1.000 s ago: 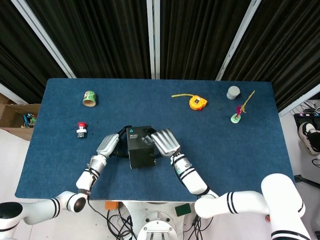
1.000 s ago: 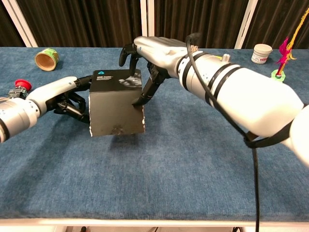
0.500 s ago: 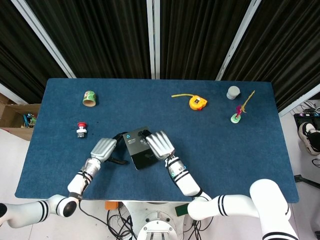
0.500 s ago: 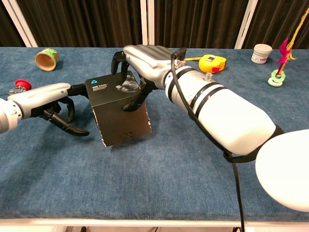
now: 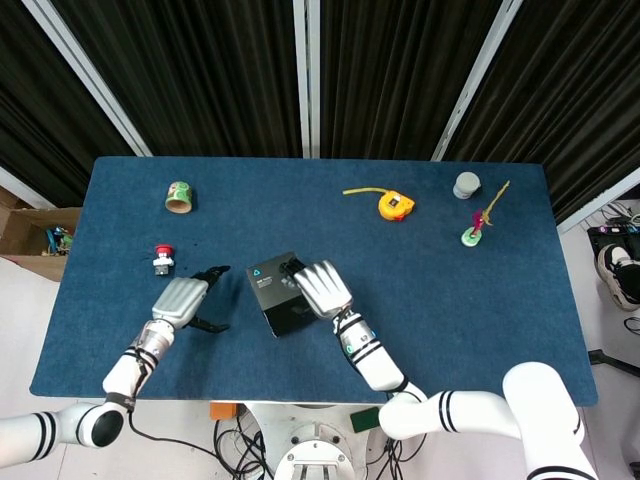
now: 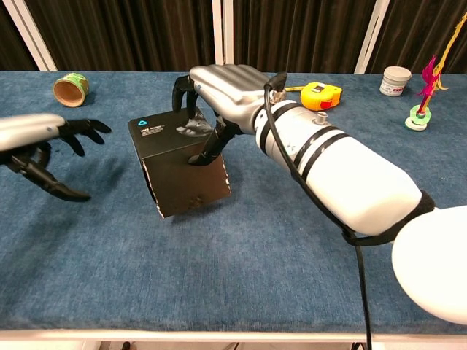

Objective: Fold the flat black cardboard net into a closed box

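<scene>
Black pleated curtains behind; blue felt table fills the view; black box, folded and tilted, near table centre; right hand grips its top from 3 o'clock; left hand at 9 o'clock, apart from box, fingers spread wide, holding nothing; yellow tape measure at 1 o'clock; green cup at 10 o'clock.

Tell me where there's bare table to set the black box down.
Bare cloth lies right of the black box, below the tape measure, and in the middle back, between green cup and tape measure. It's crowded around the box, between the left robot hand and right robot hand.
</scene>
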Tool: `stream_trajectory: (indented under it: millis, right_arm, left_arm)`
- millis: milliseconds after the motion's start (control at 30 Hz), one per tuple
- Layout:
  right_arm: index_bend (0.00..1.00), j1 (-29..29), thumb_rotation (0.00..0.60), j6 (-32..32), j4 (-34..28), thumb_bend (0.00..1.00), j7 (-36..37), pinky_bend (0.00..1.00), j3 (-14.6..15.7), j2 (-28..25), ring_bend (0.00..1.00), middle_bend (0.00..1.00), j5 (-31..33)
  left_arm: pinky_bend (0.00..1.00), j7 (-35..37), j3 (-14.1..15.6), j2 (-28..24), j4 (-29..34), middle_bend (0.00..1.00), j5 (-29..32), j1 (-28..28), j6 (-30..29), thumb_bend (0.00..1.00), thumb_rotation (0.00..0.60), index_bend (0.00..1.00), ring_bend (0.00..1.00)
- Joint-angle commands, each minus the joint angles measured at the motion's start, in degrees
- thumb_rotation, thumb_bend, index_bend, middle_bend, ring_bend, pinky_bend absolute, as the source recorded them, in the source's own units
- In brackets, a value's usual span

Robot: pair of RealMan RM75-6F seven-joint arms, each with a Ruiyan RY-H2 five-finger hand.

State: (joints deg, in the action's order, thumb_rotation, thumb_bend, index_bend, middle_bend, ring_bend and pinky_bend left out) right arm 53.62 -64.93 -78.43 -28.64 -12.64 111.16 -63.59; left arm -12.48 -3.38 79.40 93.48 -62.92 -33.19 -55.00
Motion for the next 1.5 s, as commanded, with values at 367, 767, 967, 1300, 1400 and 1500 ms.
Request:
stream_trajectory:
  millis: [367,767,967,1300,1400,1500]
  right_arm:
    - [0.58,-0.1,0.6,-1.4,13.8,0.06,8.0,1.0,6.3,1.9,0.77,0.42,-16.8]
    - [0.76,0.4,0.6,-6.6,32.9,0.25,11.0,1.0,10.7,8.1,0.8,0.52,-28.7]
    - [0.77,-0.1,0.6,-8.0,35.3,0.31,13.2,1.0,10.2,9.2,0.8,0.54,-30.0]
    - [0.47,-4.4,0.6,-15.5,22.2,0.22,10.5,1.0,7.7,-0.5,0.74,0.43,-30.6]
    - [0.41,-7.8,0.6,-17.1,13.8,0.2,7.2,1.0,7.4,-6.9,0.67,0.4,-29.2]
    - [0.33,-12.7,0.6,-18.5,5.1,0.21,4.7,0.93,8.0,-14.3,0.54,0.35,-26.3]
  left_arm:
    - [0.62,1.7,-1.0,-6.1,4.6,0.16,-13.0,7.5,-19.0,0.04,0.514,0.12,0.22]
    - [0.62,5.8,-1.8,-3.6,-0.2,0.16,-19.3,9.1,-23.7,0.04,0.516,0.12,0.22]
    - [0.62,6.5,-2.0,-3.6,-0.7,0.16,-19.8,9.6,-23.9,0.04,0.515,0.12,0.22]
    - [0.62,3.2,-1.4,-5.6,-2.8,0.16,-17.7,11.6,-23.4,0.04,0.519,0.12,0.22]
    - [0.61,1.1,-0.9,-6.6,-4.3,0.16,-16.1,13.2,-23.9,0.04,0.538,0.12,0.22]
    - [0.58,-0.3,-0.2,-7.6,-5.9,0.16,-15.1,15.3,-25.3,0.04,0.583,0.12,0.22]
